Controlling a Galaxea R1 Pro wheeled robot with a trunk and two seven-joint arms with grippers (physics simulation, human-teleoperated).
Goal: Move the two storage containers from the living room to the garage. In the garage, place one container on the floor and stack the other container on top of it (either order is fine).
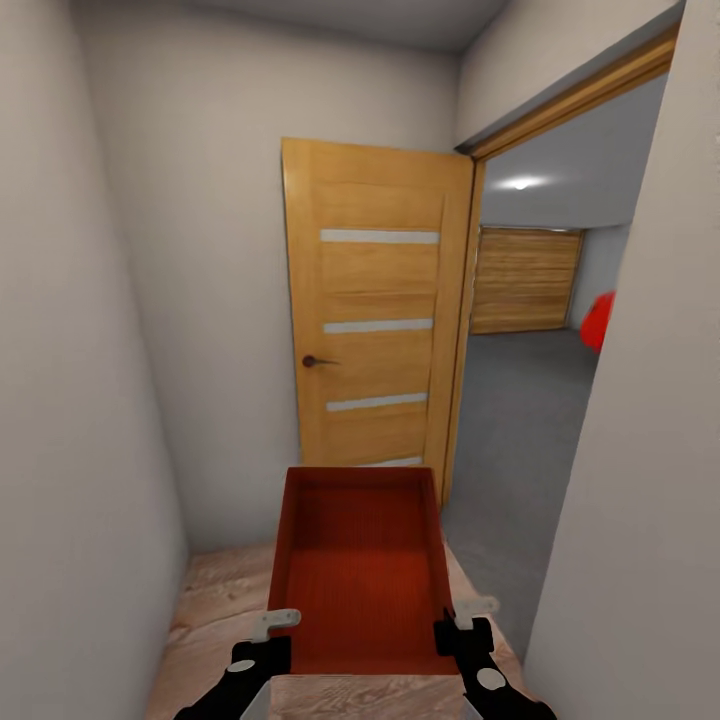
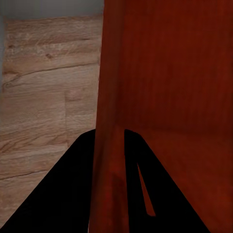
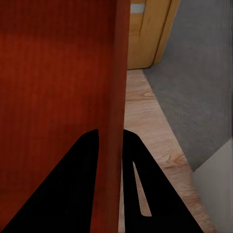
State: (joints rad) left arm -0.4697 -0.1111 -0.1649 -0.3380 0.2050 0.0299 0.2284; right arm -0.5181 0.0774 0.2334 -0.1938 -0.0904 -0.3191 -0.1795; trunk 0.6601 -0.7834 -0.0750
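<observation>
Between both grippers, storage container, jaws pinching its side walls

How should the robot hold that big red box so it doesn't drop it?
By its two long side walls, one gripper on each, coming from the near end. The storage container is open-topped with thin flat walls, so fingers can straddle a wall. That is the hold now: left gripper pinches the left wall, right gripper the right.
</observation>
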